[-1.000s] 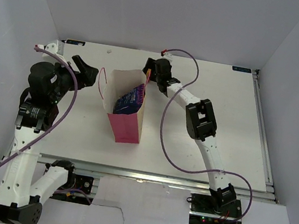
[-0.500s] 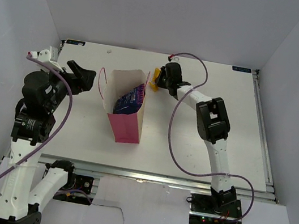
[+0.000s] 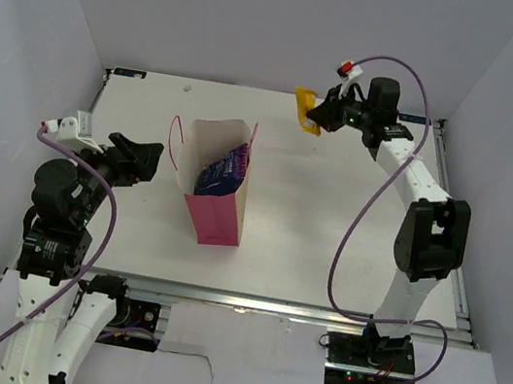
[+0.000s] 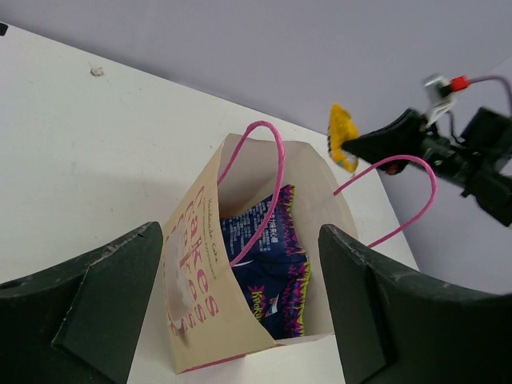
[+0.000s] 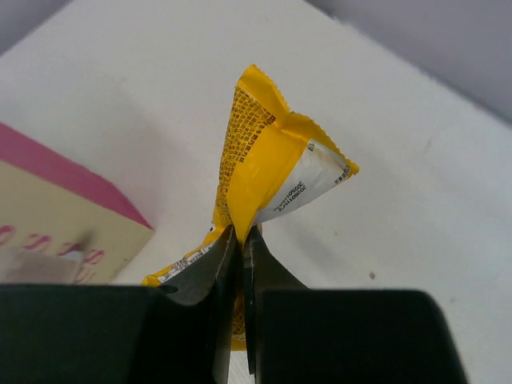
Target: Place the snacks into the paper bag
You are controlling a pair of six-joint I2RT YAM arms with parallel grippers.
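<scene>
Where the right gripper has its fingers pressed tight on the crimped lower part of a yellow wrapped bar, the bar is carried in the air and touches nothing else. From above, it hangs over the far edge of the table, right of the paper bag and apart from its rim. The bag stands upright left of the table's middle, mouth open, its cord handles arching up. A purple-blue chip bag leans inside it, with room left beside it. Bare table lies on every side of the bag, widest toward the right edge. The left gripper hangs near the left edge, jaws spread wide and holding nothing, aimed at the bag but clear of it.
</scene>
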